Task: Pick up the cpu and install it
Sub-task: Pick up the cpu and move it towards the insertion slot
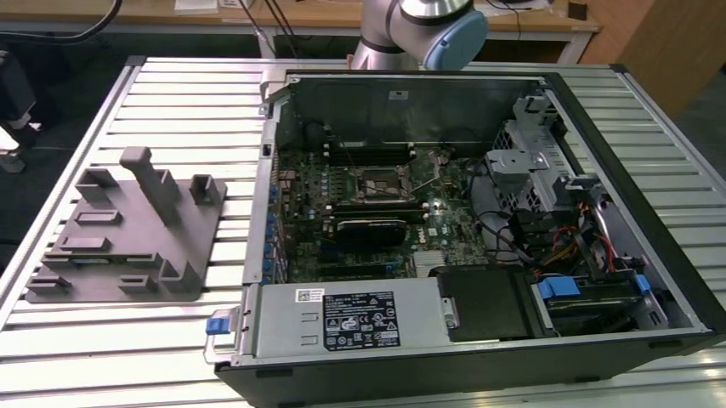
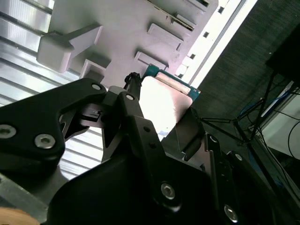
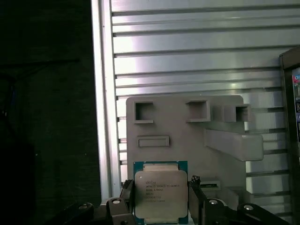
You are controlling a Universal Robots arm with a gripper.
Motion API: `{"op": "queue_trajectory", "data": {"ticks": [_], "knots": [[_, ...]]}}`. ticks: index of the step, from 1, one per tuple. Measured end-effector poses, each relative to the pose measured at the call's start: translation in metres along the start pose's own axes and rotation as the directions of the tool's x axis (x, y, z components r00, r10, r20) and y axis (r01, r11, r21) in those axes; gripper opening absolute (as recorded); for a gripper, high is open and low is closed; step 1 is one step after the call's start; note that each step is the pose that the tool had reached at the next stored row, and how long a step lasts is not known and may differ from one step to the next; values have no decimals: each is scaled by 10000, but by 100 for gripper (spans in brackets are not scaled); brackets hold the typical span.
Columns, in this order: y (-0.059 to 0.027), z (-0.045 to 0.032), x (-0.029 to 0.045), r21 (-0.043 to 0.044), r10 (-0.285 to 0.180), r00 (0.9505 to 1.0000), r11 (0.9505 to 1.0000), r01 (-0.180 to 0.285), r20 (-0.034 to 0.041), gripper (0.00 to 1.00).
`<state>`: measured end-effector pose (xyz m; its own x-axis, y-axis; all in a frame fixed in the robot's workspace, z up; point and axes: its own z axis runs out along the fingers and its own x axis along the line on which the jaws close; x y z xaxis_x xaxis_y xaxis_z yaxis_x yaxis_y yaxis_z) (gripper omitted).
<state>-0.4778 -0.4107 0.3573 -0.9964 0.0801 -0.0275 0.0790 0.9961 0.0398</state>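
The cpu (image 3: 161, 193) is a flat square chip with a silver top and a green edge. It sits between my two fingers, one at each side, with the gripper (image 3: 161, 199) shut on it. In the second wrist view the cpu (image 2: 165, 101) shines bright between the black fingers (image 2: 132, 110) of the gripper (image 2: 161, 119). It hangs at the left side of the grey fixture plate (image 3: 187, 140), apart from the plate. The motherboard's open socket (image 1: 380, 180) lies inside the computer case (image 1: 635, 170) in the exterior view.
The grey fixture plate (image 1: 125, 229) with its upright posts lies on the slatted metal table (image 1: 182, 110) at the exterior view's left. The case holds a power supply (image 1: 352, 316), drive cages (image 1: 533, 153) and cables. The arm's base (image 1: 420, 25) stands behind the case.
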Motion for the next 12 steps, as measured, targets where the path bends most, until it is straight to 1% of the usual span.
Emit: {"op": "queue_trajectory", "data": {"ticks": [7, 8, 12], "knots": [[6, -144, -4, 0, 0, 10000, 10000, 0, 5, 55], [7, -157, -4, -1, 0, 10000, 10000, 0, 6, 55], [7, -160, -4, -1, 0, 10000, 10000, 0, 7, 55]]}}
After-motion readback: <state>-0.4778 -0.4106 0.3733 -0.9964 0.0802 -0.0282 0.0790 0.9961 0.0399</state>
